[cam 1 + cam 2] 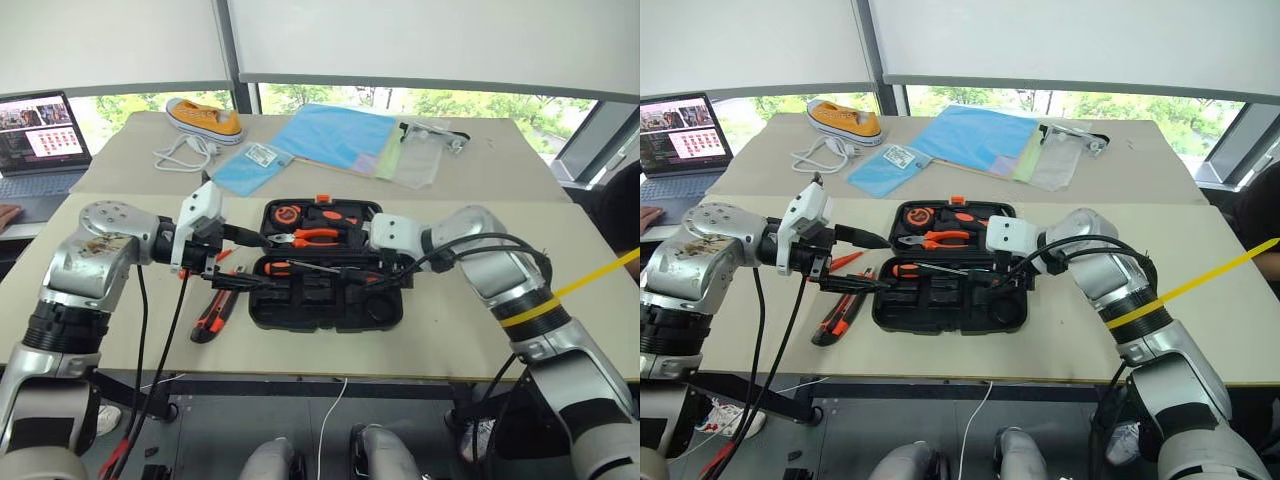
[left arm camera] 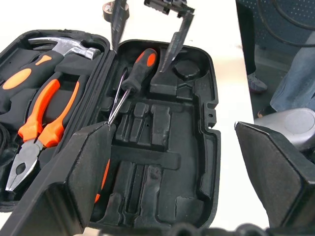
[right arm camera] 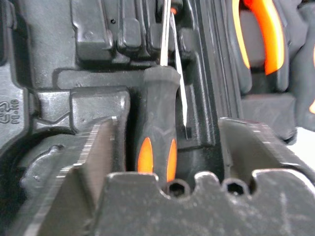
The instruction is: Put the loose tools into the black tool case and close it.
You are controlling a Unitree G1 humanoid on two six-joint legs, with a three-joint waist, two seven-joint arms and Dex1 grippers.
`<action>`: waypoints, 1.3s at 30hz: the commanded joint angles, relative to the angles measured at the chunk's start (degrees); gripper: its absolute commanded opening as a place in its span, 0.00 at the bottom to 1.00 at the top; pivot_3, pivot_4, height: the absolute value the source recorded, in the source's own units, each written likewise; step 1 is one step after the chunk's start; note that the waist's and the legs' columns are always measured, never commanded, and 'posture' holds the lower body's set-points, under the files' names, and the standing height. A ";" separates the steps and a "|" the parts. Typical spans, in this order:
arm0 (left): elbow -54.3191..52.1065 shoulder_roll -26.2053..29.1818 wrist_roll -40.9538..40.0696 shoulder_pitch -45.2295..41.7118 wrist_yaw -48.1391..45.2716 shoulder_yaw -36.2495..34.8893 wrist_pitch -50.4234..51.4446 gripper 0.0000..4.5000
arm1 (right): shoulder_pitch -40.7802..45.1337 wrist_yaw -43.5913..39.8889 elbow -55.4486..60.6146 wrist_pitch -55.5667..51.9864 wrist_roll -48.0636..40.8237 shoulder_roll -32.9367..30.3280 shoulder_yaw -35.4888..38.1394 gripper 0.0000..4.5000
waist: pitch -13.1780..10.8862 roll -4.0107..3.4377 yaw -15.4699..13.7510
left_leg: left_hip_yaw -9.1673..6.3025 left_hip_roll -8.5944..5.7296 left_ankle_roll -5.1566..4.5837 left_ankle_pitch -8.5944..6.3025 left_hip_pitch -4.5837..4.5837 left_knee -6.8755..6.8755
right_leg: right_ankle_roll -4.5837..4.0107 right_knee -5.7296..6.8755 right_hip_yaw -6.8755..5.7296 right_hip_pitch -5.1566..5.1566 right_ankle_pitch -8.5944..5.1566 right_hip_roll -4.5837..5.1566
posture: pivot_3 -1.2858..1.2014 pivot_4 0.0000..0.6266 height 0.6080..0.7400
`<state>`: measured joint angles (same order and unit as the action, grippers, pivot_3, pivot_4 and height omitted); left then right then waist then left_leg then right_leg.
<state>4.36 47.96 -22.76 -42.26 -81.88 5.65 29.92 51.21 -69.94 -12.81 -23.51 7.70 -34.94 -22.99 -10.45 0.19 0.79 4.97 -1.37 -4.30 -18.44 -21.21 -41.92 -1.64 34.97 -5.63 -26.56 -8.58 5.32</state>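
Tool case (image 1: 330,300), black and hinged, lies open on the bench (image 1: 470,340) in front of the robot. Its far half holds the pliers (image 1: 312,237) with orange handles, the hammer (image 2: 64,46) and the round tape measure (image 1: 289,214). In the near half two screwdrivers (image 2: 140,66) with orange and black handles lie across the moulded slots, near the hinge.

The right claw (image 3: 167,147) is over the near half of the case. Its two fingers stand apart on both sides of one screwdriver handle, with a gap on each side, so they do not press it.

The left claw (image 1: 240,258) hangs at the left edge of the case with its fingers spread wide, and it holds nothing.

On the bench just left of the case lies the utility knife (image 1: 213,314), orange and black. Another orange tool (image 1: 843,261) shows partly under the left claw; what it is cannot be told.
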 commanded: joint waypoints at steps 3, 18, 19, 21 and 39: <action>-0.86 0.34 -0.18 -1.76 -0.15 -0.87 -0.77 0.97 | -0.23 -2.24 -0.47 -0.82 -0.19 -1.32 -0.17 0.45 | 0.00 0.00 0.04 | -0.01 0.02 0.00 0.00 0.00 0.01 | 0.00 0.00 0.01 0.00 0.00 0.01 | 0.52 0.24 0.84; -0.07 0.88 0.37 -2.32 -0.71 -0.95 -0.99 0.97 | 1.02 -2.71 1.39 1.35 -2.69 0.13 2.53 0.21 | 0.00 0.00 0.07 | 0.00 0.05 0.00 0.00 0.02 0.00 | 0.02 0.00 0.01 0.01 -0.02 0.03 | 0.52 0.24 0.84; -0.03 0.92 0.43 -2.34 -0.75 -0.95 -1.05 0.97 | 1.49 -2.63 1.67 1.61 -3.10 0.43 2.85 0.21 | 0.00 0.01 0.09 | 0.00 0.05 0.00 0.00 0.01 0.00 | 0.02 0.00 0.01 0.00 -0.01 0.03 | 0.52 0.24 0.84; -0.01 0.98 0.52 -2.33 -0.86 -0.95 -1.14 0.97 | 2.05 -2.58 1.79 2.30 -3.15 0.48 2.67 0.21 | 0.00 0.01 0.10 | 0.00 0.06 0.00 0.00 0.01 0.01 | 0.00 0.00 0.01 0.00 0.00 0.03 | 0.52 0.24 0.84; 0.03 0.93 1.05 -2.69 -0.97 -1.16 -1.68 0.97 | 2.48 -1.52 -5.15 17.35 3.11 -1.30 -0.43 0.33 | -0.01 0.02 0.15 | 0.01 0.08 0.02 0.01 0.03 0.00 | 0.06 0.00 0.02 0.00 -0.04 0.05 | 0.52 0.24 0.84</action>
<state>4.79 48.02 -21.61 -43.49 -82.70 5.65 29.61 52.00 -71.54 -19.05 -5.91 10.99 -36.43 -24.70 -10.45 0.21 0.94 4.98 -1.29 -4.28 -18.43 -21.18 -41.92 -1.57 34.97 -5.60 -26.56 -8.62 5.37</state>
